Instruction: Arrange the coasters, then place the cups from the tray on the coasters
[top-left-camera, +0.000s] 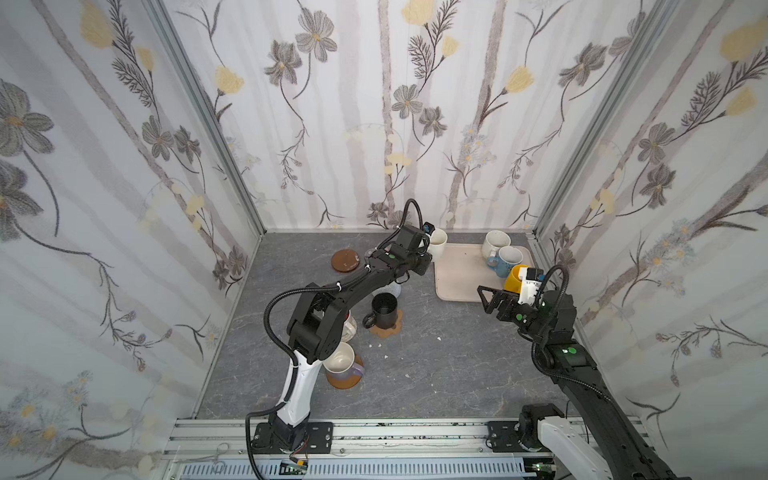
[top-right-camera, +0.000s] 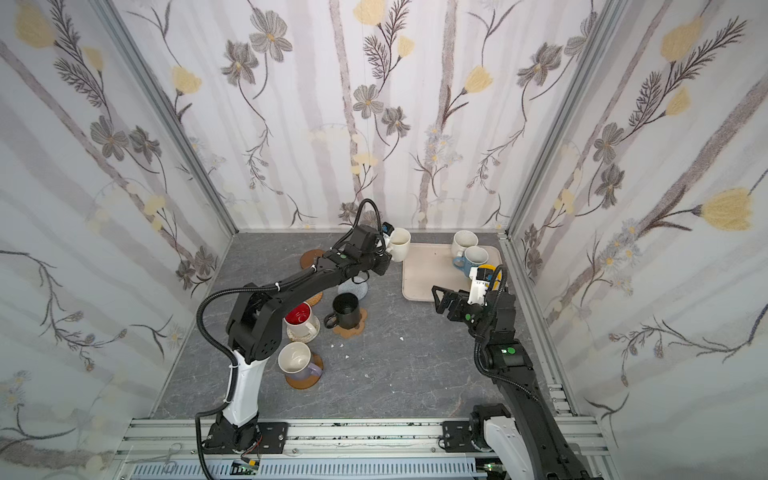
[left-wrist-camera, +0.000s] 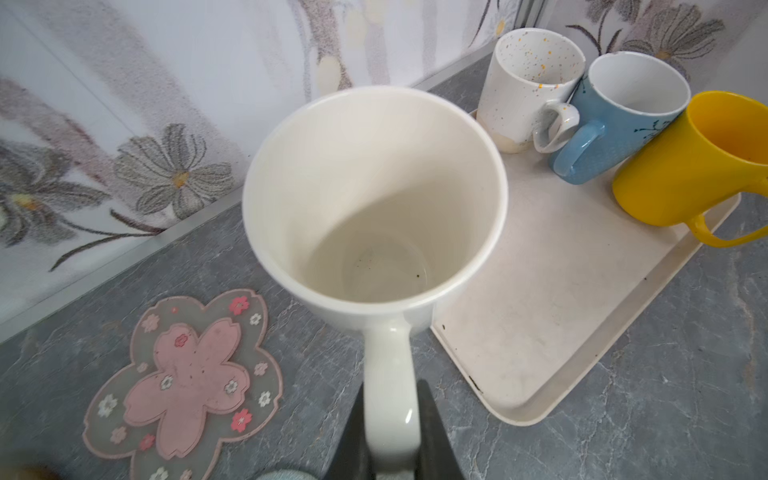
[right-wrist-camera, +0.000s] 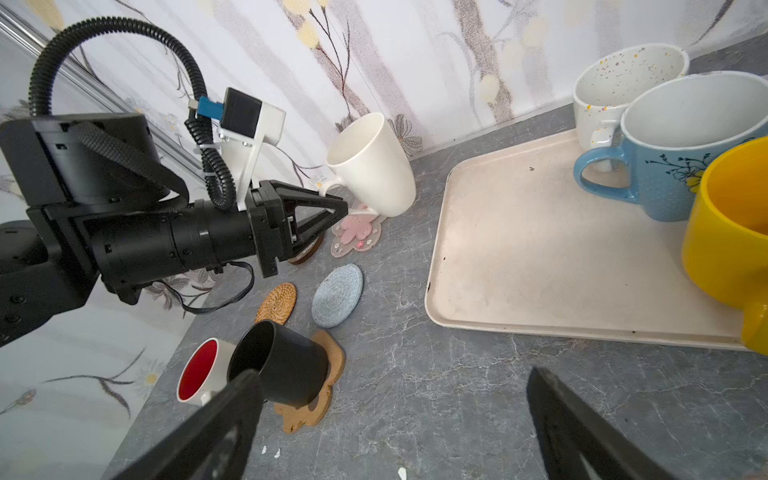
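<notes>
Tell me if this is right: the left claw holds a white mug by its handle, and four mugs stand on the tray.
Three mugs, not four, stand on the tray: speckled, blue and yellow; the left wrist view shows it. Rest holds.

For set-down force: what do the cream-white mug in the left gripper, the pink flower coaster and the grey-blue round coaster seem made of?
The cream-white handled mug looks like glazed ceramic: glossy highlight on its handle. The pink flower-shaped coaster is probably silicone or PVC: translucent rim, matte petals. The grey-blue round coaster seems coiled rope: matte spiral rings.
</notes>
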